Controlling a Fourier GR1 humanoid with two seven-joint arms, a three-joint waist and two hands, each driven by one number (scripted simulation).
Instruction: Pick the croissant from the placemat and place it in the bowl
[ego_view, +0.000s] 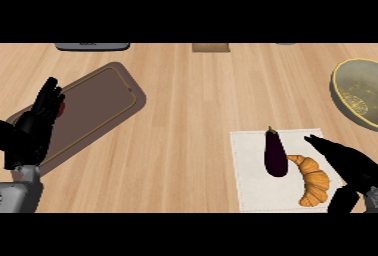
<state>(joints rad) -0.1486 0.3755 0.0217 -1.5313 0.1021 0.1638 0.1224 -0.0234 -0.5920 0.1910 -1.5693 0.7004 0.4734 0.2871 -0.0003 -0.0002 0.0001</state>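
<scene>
The croissant (313, 181) is lying on the white placemat (251, 190) near the desk's (192, 100) front right corner, just beside an eggplant (275, 153). The right hand (347, 160) is hovering beside it with fingers spread, holding nothing, while the left hand (37, 125) is resting with straight fingers over the brown mat (103, 105). The bowl (358, 95) is sitting at the desk's right edge.

The counter (192, 115) looks like pale wood with fine grain lines running along its boards and a smooth, low-sheen finish. At about nine o'clock lies a brown mat (100, 112) — matt, leathery in look, edged with a thin lighter line. At five o'clock the placemat (251, 187) appears as off-white cloth or paper, flat and dull. On it, the eggplant (275, 154) has a dark purple skin, smooth with a faint gloss, while the croissant (314, 181) shows a golden, ridged, baked crust. At three o'clock the bowl (354, 97) is yellowish with a speckled, worn-looking inside — the material cannot be told. Both hands, left hand (33, 127) and right hand (347, 160), are matt black.
</scene>
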